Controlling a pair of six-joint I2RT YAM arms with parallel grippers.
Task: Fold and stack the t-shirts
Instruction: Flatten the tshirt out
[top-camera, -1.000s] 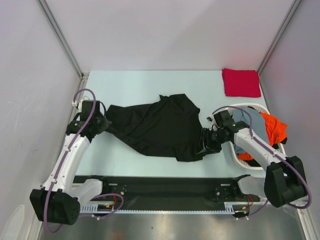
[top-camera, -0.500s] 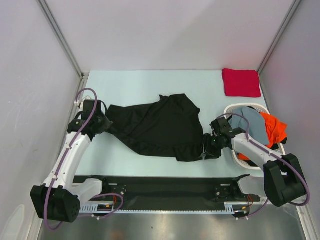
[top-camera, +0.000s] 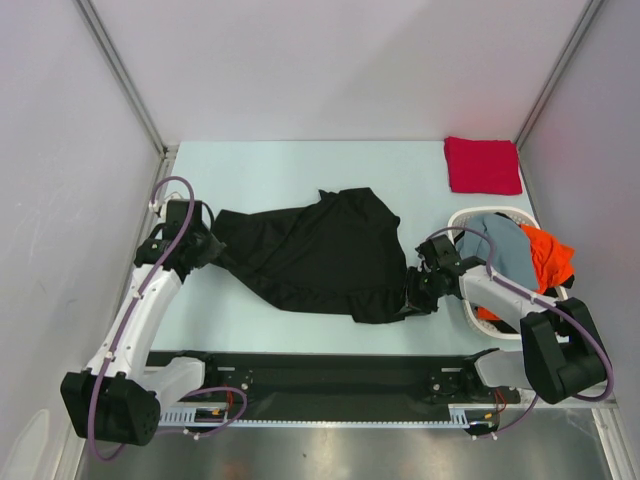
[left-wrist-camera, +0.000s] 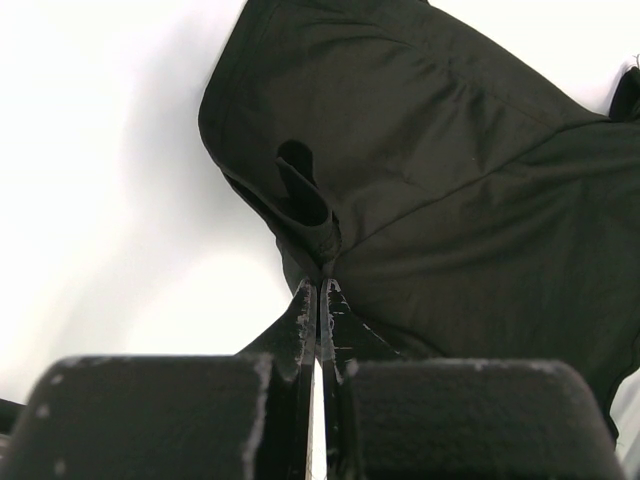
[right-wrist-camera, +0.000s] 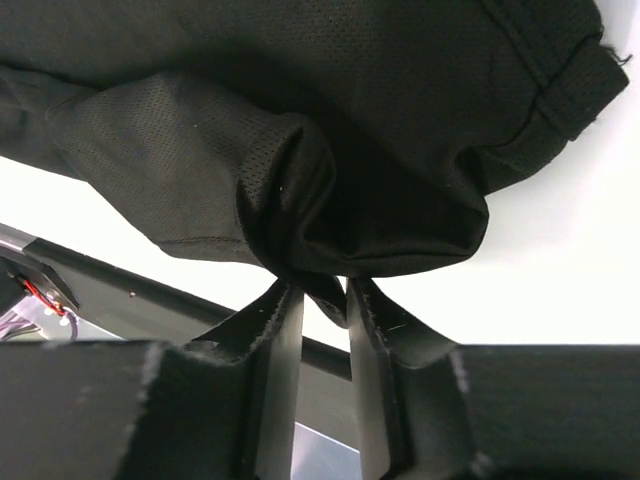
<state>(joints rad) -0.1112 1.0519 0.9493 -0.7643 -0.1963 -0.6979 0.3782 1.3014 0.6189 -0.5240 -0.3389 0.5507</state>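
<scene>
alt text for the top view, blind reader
A crumpled black t-shirt lies mid-table, the left gripper pinching its left edge and the right gripper its near right corner. A folded red t-shirt sits far right; a white basket in front of it holds an orange tee, a grey-blue tee and a black tee.

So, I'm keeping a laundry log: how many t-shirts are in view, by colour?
Black t-shirt: 2, one held by the grippers, one in the basket
Red t-shirt: 1, folded, far right corner
Orange t-shirt: 1, in the basket
Grey-blue t-shirt: 1, in the basket
Total: 5
</scene>
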